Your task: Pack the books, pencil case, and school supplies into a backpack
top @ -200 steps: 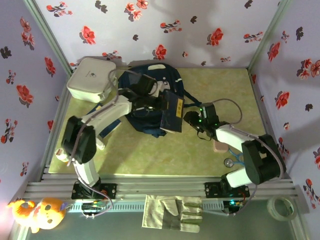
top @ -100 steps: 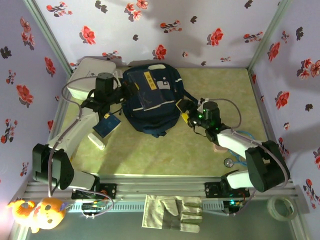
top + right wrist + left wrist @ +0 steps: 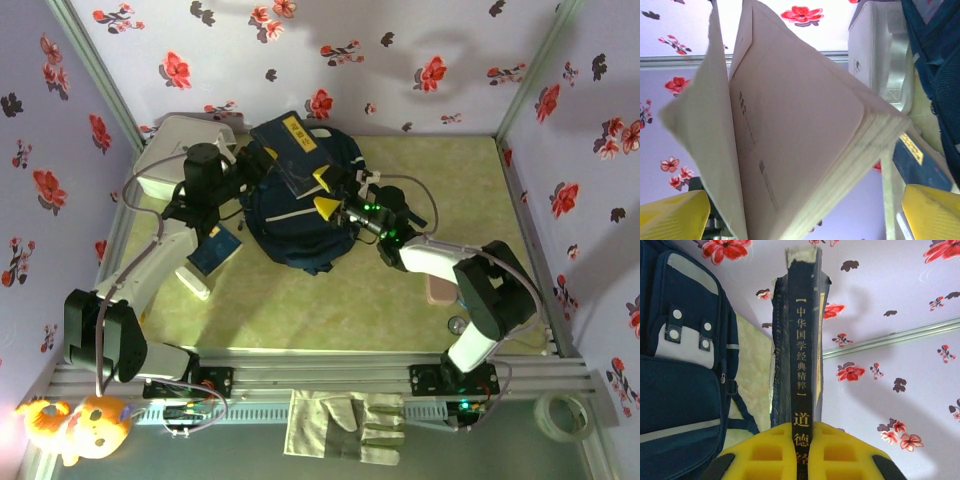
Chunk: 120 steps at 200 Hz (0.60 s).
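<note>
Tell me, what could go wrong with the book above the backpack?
The left tool pinches the book at just one end, so it could twist or slip out. Its pages fan apart inside the open right tool, so they might bend or snag on the backpack.

A white square box (image 3: 168,145) sat at the far left of the table (image 3: 440,170), while a work glove (image 3: 345,425), tape roll (image 3: 560,415) and orange plush toy (image 3: 68,428) lay beyond its near edge.

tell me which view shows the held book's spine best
Left wrist: the book sits spine-on between the yellow jaws, lettering readable. Top external shows its cover above the backpack; right wrist shows its pale pages fanned open.
</note>
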### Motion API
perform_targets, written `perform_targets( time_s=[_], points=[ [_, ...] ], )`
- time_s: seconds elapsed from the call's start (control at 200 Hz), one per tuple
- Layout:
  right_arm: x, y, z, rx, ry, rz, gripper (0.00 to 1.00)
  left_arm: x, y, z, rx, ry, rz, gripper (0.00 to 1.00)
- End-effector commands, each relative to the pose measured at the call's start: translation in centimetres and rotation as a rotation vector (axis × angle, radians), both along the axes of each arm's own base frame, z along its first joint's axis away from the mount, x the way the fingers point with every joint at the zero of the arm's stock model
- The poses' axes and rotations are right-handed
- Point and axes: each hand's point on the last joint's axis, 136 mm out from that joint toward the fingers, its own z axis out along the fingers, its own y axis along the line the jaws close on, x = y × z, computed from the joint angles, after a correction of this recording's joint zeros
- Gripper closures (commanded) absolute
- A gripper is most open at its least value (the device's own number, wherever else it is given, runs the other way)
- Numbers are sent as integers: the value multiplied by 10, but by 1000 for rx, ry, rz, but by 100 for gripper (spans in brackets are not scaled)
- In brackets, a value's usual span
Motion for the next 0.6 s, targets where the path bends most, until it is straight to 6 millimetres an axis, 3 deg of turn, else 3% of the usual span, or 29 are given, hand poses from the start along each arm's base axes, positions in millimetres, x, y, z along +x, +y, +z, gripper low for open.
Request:
perform_targets(
  time_s=[0.0, 0.225, 0.395, 0.495, 0.595],
  points=[
    [5, 6, 28, 89, -47, -1, 3, -4, 5, 35, -92, -85, 2, 100],
    [14, 10, 32, 123, -56, -21, 19, -4, 2, 34, -144, -73, -18, 100],
    [18, 9, 47, 185, -83, -36, 31, -2, 4, 30, -137, -63, -15, 100],
    [19, 4, 47, 184, -89, -60, 46, -1, 7, 23, -128, -46, -8, 100],
    [18, 2, 47, 169, -106, -67, 73, -3, 11, 16, -101, -25, -5, 98]
  ],
)
